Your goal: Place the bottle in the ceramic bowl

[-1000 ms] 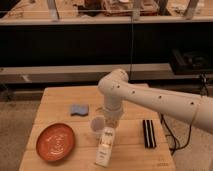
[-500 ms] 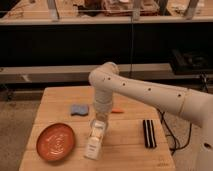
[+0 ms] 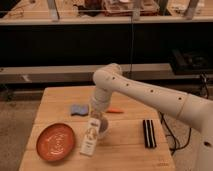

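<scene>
Pale bottle point(image 3: 90, 135) clamped in end effector point(image 3: 95, 116), carried further left, nearer orange ceramic bowl point(image 3: 55, 141).

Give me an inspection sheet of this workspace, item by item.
Surface: wooden table.
Job's things: bottle held in the air, tilted, just right of the ceramic bowl, not yet in it; bowl holds nothing.
Clutter: blue object, whitish cup behind the bottle, small orange item, black bar-shaped object.
Grippers: gripper at the bottle's top, above the table's middle.
Cables: black cables hanging right of the table.
Surroundings: dark shelving behind.
</scene>
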